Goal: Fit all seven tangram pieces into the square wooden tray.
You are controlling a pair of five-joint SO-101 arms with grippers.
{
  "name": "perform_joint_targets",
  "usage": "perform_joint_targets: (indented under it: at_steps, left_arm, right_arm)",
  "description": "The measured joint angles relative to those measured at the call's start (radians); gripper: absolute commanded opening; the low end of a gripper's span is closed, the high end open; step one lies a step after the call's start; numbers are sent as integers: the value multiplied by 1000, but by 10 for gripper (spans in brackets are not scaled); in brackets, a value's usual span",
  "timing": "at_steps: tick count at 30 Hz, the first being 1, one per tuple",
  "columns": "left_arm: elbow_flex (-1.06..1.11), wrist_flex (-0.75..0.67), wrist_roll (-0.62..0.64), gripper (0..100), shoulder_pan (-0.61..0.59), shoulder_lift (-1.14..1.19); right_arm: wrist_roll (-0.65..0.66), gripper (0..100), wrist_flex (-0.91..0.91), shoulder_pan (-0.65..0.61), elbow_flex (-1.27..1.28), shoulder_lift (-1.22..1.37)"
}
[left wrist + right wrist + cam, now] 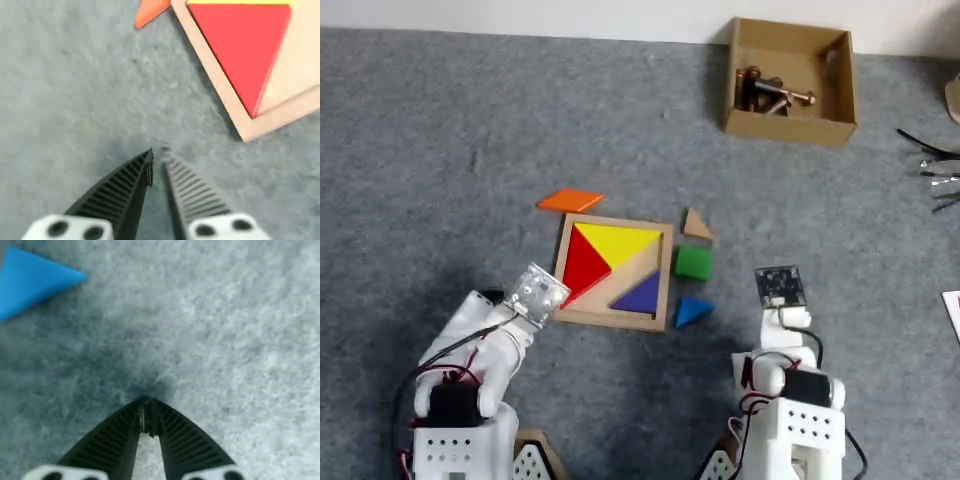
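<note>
Clenched on nothing, the right fingers (120, 435) point at bare grey carpet (240, 330), the blue triangle (30, 282) ahead at the frame's upper left. It lies just off the wooden tray (669, 275) at its lower-right corner, nearer this arm than the left fingers (125, 192), which are also closed empty by the lower-left corner. Green square (692, 262), tan triangle (697, 225) and orange parallelogram (570, 201) lie loose around the tray.

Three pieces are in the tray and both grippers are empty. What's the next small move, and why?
Probably open the right gripper and shift it toward the blue triangle. Its fingers are shut over bare carpet, and that triangle lies loose outside the tray, the unplaced piece nearest to this arm.
</note>
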Motion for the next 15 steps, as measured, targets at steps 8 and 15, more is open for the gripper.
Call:
perform_joint_targets:
  at_steps: [8,15]
  left_arm:
    - [-180,0,-66,101,-2,61]
    - [-503,0,-75,105,11,517]
  right_arm:
    - [-58,5,-3,3,2,0]
    - [-91,5,-20,3,5,0]
